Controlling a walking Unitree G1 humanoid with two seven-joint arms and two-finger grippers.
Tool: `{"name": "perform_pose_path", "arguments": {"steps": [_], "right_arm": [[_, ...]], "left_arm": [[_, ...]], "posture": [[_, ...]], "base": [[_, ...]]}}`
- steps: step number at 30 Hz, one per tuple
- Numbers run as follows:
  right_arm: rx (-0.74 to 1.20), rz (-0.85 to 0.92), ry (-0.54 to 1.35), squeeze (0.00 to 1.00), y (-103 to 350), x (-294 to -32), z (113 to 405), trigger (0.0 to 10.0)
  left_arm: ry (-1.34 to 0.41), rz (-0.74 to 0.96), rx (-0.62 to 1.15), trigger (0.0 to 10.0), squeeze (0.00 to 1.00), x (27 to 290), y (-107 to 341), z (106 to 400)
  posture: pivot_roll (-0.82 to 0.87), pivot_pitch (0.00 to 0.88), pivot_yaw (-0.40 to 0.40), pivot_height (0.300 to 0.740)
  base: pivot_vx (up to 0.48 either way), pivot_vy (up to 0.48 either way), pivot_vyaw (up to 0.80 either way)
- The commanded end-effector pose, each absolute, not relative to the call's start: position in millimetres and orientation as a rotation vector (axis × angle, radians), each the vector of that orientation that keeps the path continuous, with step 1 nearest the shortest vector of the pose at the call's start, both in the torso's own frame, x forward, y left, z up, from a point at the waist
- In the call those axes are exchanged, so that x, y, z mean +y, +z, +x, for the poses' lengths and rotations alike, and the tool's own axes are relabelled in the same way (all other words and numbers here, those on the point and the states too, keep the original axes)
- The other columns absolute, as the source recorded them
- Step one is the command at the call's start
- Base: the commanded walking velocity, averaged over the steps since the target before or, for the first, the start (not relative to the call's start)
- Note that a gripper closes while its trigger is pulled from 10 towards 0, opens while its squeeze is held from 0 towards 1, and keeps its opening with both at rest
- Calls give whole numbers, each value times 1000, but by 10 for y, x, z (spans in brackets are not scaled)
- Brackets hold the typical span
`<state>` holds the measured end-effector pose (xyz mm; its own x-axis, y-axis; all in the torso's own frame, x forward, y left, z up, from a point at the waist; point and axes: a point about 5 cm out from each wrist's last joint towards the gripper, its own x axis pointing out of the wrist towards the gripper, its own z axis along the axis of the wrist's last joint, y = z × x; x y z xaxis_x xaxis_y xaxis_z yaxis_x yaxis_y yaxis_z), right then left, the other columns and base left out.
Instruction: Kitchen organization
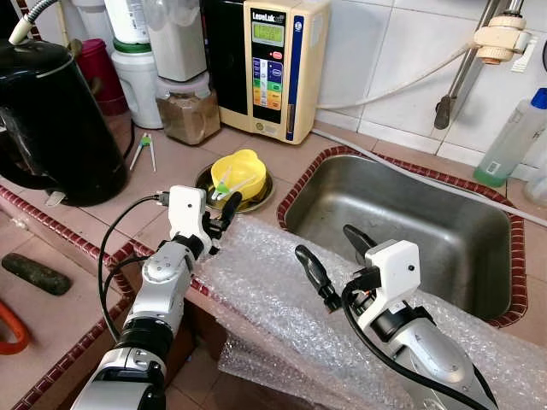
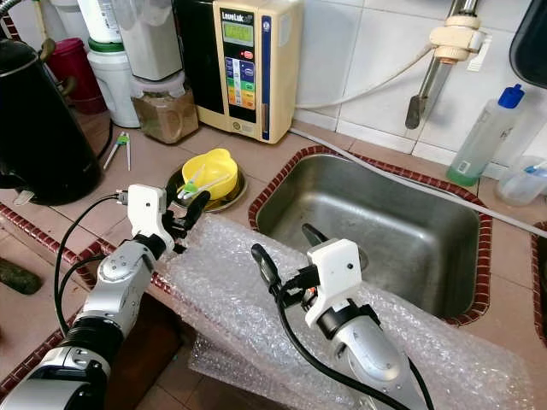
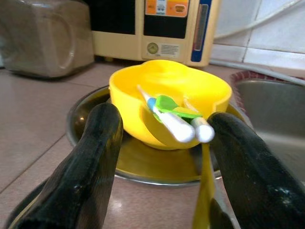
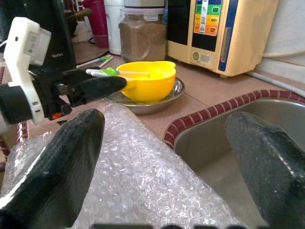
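on the tiled counter beside the steel sink (image 1: 410, 222), we are aiming our left gripper (image 1: 224, 211), fingers spread and empty, at the yellow plastic bowl (image 1: 237, 169) on its steel plate (image 3: 90, 119); our right gripper (image 1: 333, 260) is hovering, fingers parted, over crumpled bubble wrap (image 1: 273, 290). nothing appears organised yet.

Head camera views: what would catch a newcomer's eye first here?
The yellow bowl holding small utensils, sitting on a metal plate left of the sink, with the open left pincer pointed at it. Then the bubble wrap draped over the counter edge, under the open right pincer.
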<state>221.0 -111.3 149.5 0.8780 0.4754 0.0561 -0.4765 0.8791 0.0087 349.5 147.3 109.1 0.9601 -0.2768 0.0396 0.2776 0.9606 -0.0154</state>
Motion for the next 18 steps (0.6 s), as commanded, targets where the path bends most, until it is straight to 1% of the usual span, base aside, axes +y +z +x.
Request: {"name": "perform_pose_path", "arguments": {"steps": [1,3,7,8,14,15,16,17,18], "right_arm": [[-75,24,495,0,1555,-1113,2194,10000],[-78,25,489,0,1561,-1122,2193,10000],[-82,29,480,0,1565,-1143,2188,10000],[-82,30,485,0,1566,-1142,2187,10000],[-84,30,504,0,1568,-1121,2203,10000],[-89,28,506,0,1579,-1123,2214,10000],[-93,25,506,0,1587,-1127,2220,10000],[-93,25,506,0,1587,-1127,2220,10000],[-104,22,493,0,1609,-1155,2235,10000]], "left_arm": [[-258,-8,-75,10000,0,1526,1152,3483],[-266,-3,-95,10000,0,1532,1170,3449],[-275,17,-145,10000,0,1561,1209,3259],[-285,21,-158,10000,0,1566,1218,3155],[-282,28,-154,10000,0,1597,1203,2985],[-276,27,-161,10000,216,1620,1229,2924],[-270,24,-168,10000,529,1636,1256,2881],[-270,24,-168,10000,529,1636,1256,2881],[-277,15,-189,10000,1000,1668,1327,2762]], "posture": [[-105,11,33,740],[-101,13,35,740],[-91,17,35,740],[-83,20,32,740],[-58,22,19,740],[-43,24,12,740],[-43,24,12,740],[-43,24,12,740],[-35,26,11,740]], "base": [[0,0,0],[0,0,0],[0,0,0],[0,0,0],[0,0,0],[0,0,0],[0,0,0],[0,0,0],[0,0,0]]}}
